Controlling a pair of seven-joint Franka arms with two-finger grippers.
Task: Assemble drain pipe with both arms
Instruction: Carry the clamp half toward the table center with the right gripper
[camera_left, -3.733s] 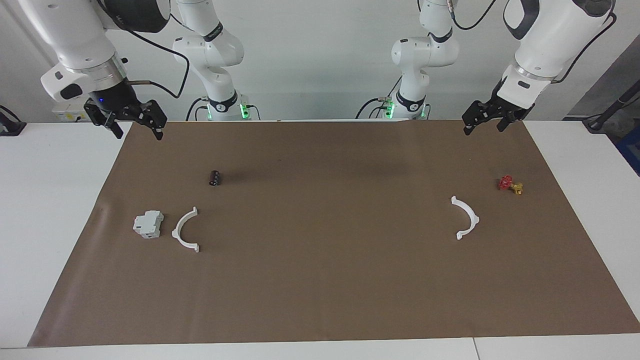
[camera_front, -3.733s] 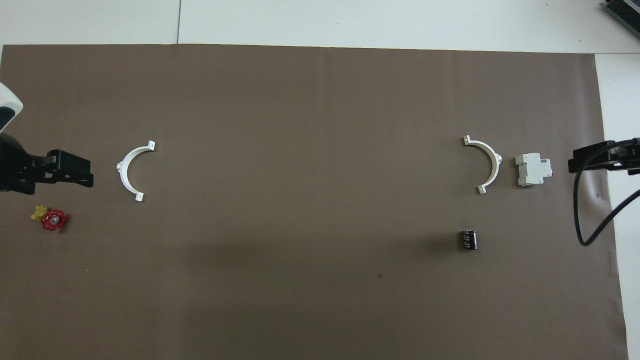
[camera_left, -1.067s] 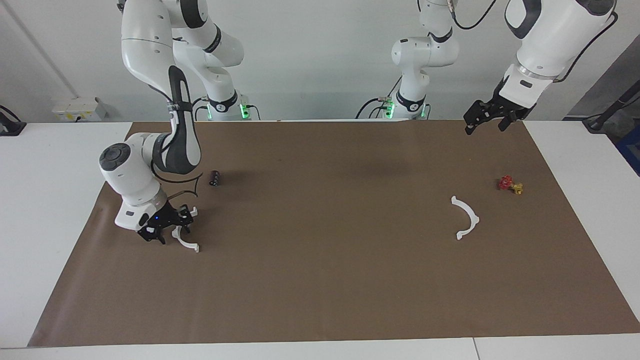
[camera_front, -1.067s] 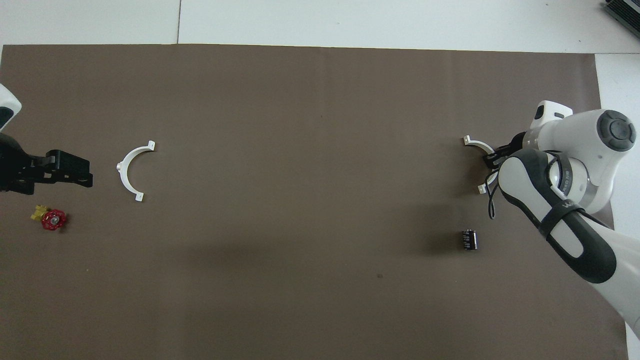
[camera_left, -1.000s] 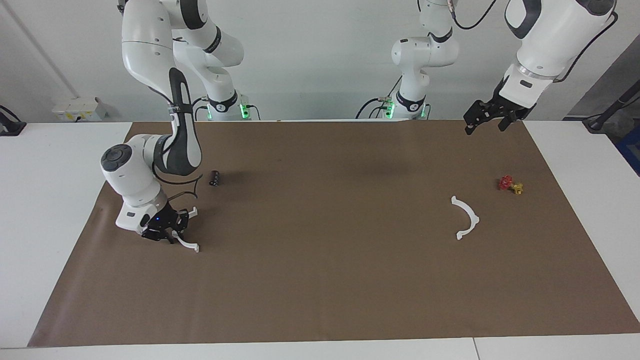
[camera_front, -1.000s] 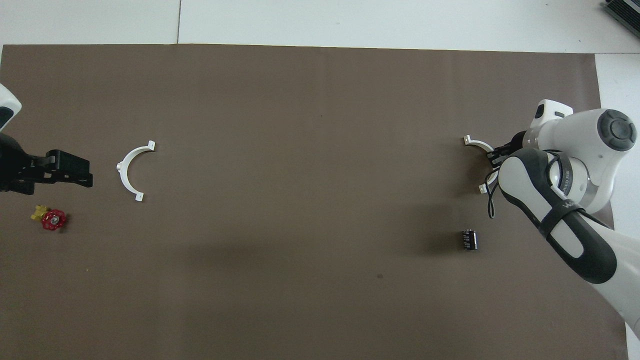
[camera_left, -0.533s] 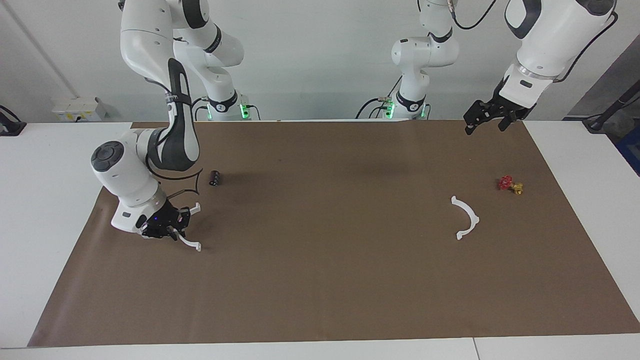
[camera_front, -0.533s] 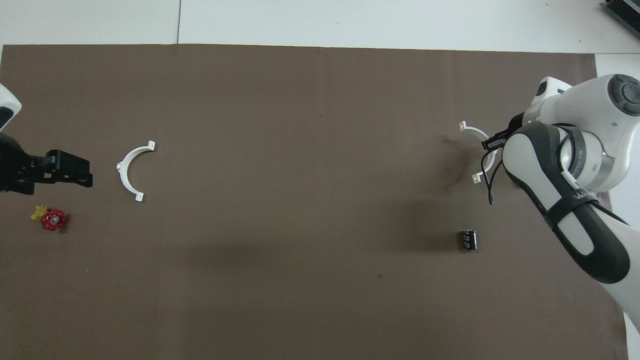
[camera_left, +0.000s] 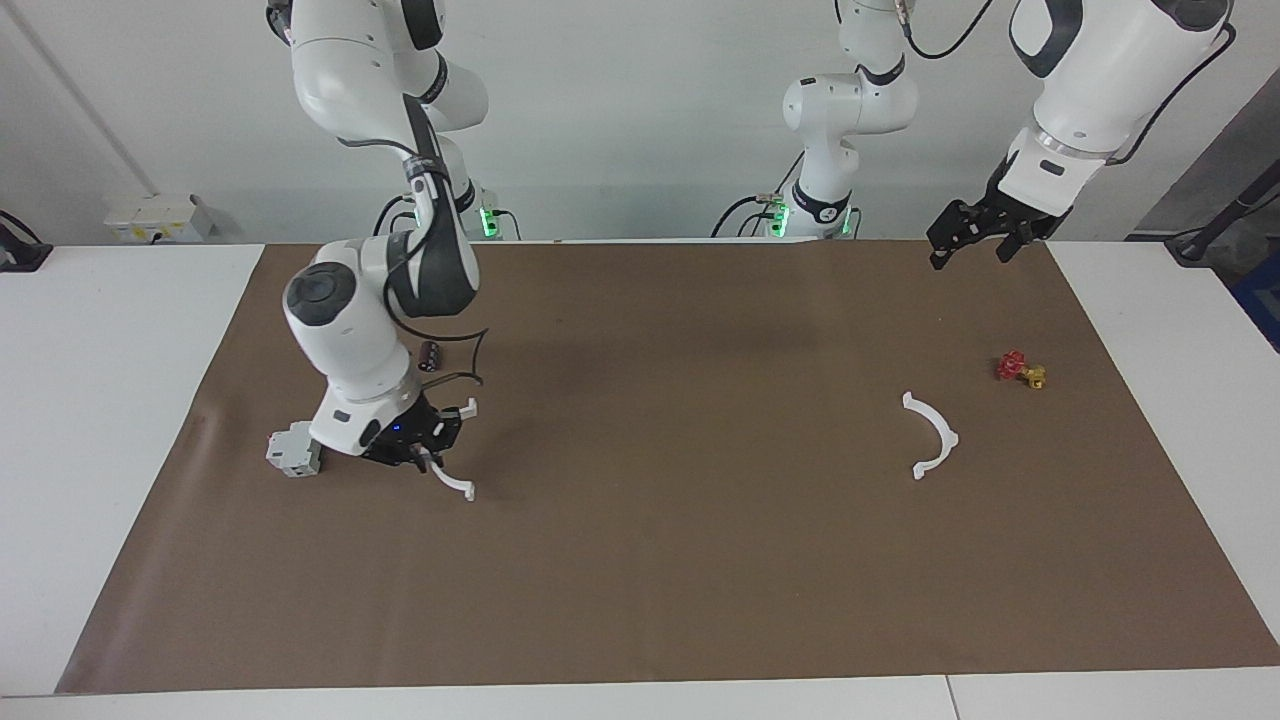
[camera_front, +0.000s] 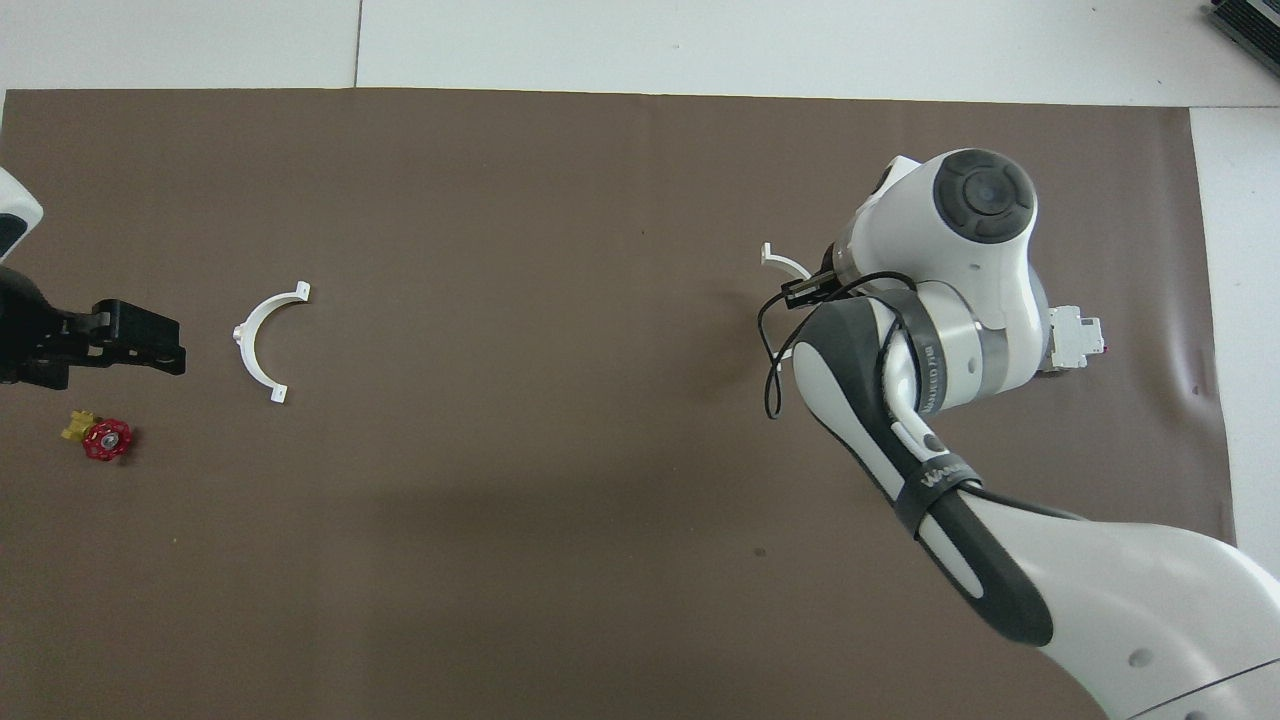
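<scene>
Since a moment ago the right gripper has carried its half-ring off the mat toward the middle, uncovering the grey block. It is clenched on the half-ring, which hangs just above the mat. Beside it toward the middle lies a wide bare stretch of mat. The other half-ring lies flat near the left arm's end, close to the red-and-yellow valve. The left gripper waits over the mat's left end, fingers parted.
</scene>
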